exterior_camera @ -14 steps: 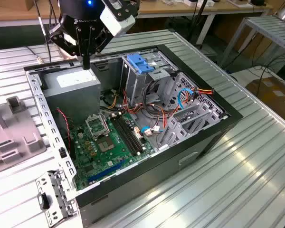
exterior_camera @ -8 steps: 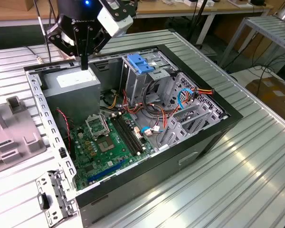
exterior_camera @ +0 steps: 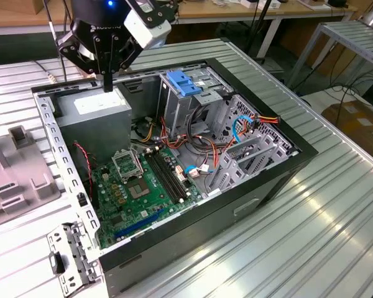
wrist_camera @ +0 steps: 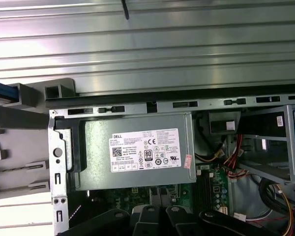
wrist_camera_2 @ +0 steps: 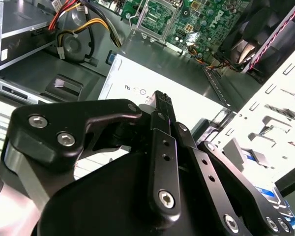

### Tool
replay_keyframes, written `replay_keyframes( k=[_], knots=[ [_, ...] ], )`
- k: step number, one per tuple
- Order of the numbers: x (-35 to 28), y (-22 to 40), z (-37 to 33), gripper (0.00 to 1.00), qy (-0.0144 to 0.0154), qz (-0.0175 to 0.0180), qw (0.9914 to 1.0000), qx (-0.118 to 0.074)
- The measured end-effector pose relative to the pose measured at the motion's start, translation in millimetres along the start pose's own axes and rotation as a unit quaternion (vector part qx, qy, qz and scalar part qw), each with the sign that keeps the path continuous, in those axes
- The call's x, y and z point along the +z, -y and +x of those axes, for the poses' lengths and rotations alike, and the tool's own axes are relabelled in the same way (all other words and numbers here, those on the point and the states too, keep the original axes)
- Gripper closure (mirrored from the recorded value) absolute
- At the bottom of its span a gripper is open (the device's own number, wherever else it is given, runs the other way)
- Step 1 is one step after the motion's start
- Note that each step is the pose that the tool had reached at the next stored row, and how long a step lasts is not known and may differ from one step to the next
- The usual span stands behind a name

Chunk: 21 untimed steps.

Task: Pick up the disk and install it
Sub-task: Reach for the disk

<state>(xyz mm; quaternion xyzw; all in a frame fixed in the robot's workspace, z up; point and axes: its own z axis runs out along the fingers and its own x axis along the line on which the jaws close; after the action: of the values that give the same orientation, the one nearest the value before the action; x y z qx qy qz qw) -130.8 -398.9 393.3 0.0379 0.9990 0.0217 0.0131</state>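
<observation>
One hand [exterior_camera: 107,85] over one grey box [exterior_camera: 93,124]

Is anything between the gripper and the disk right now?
Yes, the case wall. The gripper hangs over the power supply inside; what looks like the disk lies outside, on a grey stand.
</observation>
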Motion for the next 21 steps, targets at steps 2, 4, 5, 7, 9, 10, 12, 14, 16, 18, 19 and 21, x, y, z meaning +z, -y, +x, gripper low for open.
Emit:
replay_keyframes(
  k=[2,4,5,7,9,10,12,14,16,18,19,21],
  knots=[
    [0.0,0.1,1.1,0.89,0.0000,0.0000,1.00000,0.000],
    [-0.1,0.2,2.7,0.89,0.0000,0.0000,1.00000,0.000],
    [-0.1,0.3,3.7,0.89,0.0000,0.0000,1.00000,0.000],
    [-0.2,0.4,4.8,0.89,0.0000,0.0000,1.00000,0.000],
    [-0.2,0.4,5.8,0.89,0.0000,0.0000,1.00000,0.000],
    [-0.2,0.5,6.3,0.89,0.0000,0.0000,1.00000,0.000],
    [-0.2,0.5,7.3,0.89,0.0000,0.0000,1.00000,0.000],
    [-0.2,0.6,8.3,0.89,0.0000,0.0000,1.00000,0.000],
    [-0.2,0.7,9.0,0.89,0.0000,0.0000,1.00000,0.000],
    [-0.3,0.7,9.7,0.89,0.0000,0.0000,1.00000,0.000],
    [-0.3,0.7,10.1,0.89,0.0000,0.0000,1.00000,0.000],
    [-0.3,0.8,10.6,0.89,0.0000,0.0000,1.00000,0.000]
  ],
)
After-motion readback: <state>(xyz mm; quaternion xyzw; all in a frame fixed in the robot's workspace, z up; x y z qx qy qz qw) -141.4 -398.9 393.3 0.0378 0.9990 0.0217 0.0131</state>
